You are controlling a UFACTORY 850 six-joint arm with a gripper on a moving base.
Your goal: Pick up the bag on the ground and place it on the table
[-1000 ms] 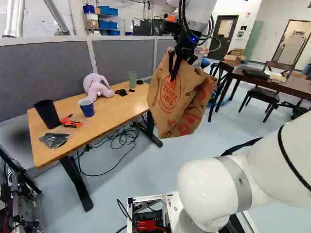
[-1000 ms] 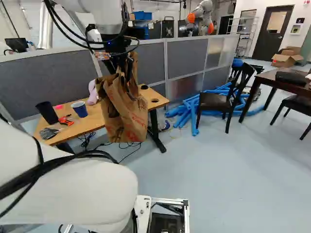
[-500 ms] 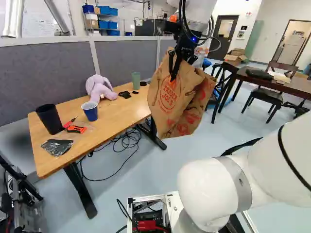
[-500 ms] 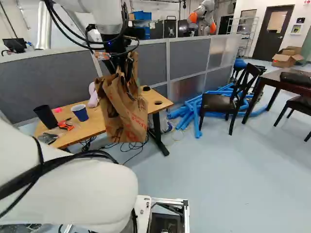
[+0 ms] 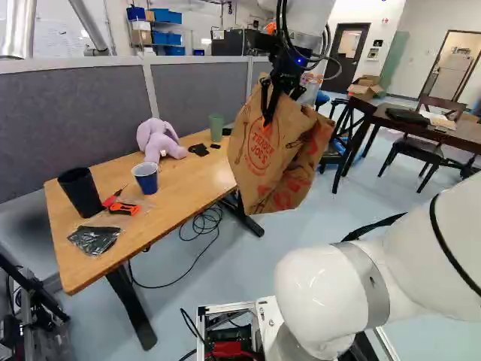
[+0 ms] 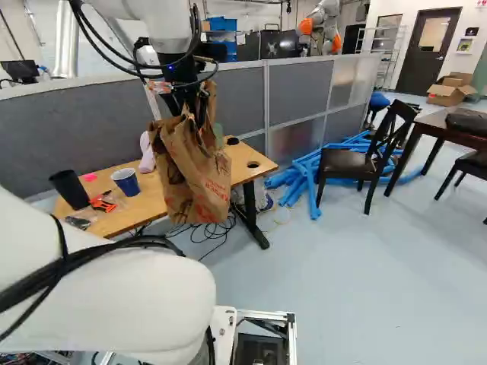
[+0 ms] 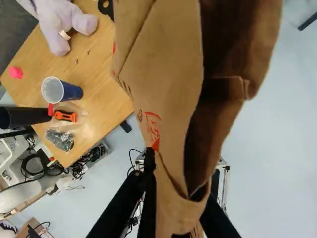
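Your black hand (image 5: 267, 105) is holding the brown paper bag (image 5: 259, 154) near its upper edge; in the wrist view the paper is between its two fingers. The bag hangs in the air, beside the wooden table (image 5: 176, 192) and above the light blue floor (image 5: 240, 259). On this table you have a tall black cup (image 5: 80, 192), a blue cup with white inside (image 5: 146, 179), an orange and black tool (image 5: 125, 208), a silvery dark packet (image 5: 94, 239) and a lavender plush toy (image 5: 159, 140).
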